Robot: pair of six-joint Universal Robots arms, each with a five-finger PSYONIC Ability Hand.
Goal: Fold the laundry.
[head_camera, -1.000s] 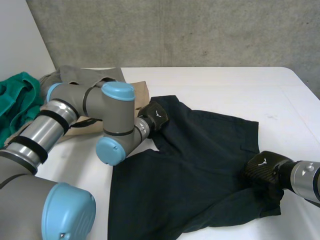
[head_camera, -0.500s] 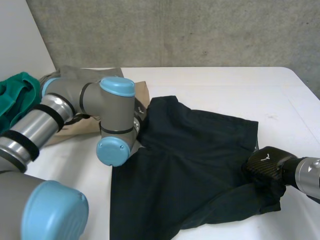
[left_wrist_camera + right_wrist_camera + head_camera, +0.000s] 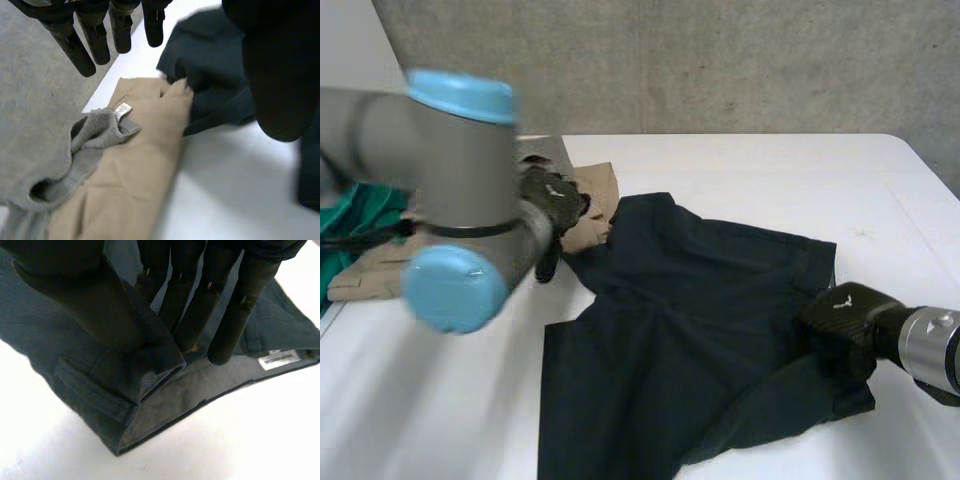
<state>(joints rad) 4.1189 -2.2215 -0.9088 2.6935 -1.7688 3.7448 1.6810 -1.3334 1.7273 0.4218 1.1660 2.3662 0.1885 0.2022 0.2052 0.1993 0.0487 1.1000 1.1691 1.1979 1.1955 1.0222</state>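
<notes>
A dark navy garment (image 3: 700,330) lies spread and rumpled across the middle of the white table (image 3: 750,165). My left hand (image 3: 552,205) hovers just off its far left corner, over a tan garment (image 3: 592,205), fingers straight and holding nothing. In the left wrist view the fingers (image 3: 95,35) and thumb stand apart above the tan garment (image 3: 135,165), with the dark garment (image 3: 215,75) beside them. My right hand (image 3: 842,318) is at the garment's right edge. In the right wrist view its thumb (image 3: 90,295) and fingers pinch the folded waistband (image 3: 150,365) near a white label (image 3: 278,359).
A grey garment (image 3: 538,150) lies behind the tan one at the far left, seen too as grey cloth (image 3: 40,125) in the left wrist view. A green cloth (image 3: 350,215) sits at the table's left edge. My left arm (image 3: 450,190) reaches across the left side.
My left hand has let go of the dark garment's far left corner and drawn back to the left, its fingers straightening. The right hand keeps its pinch and has barely moved.
</notes>
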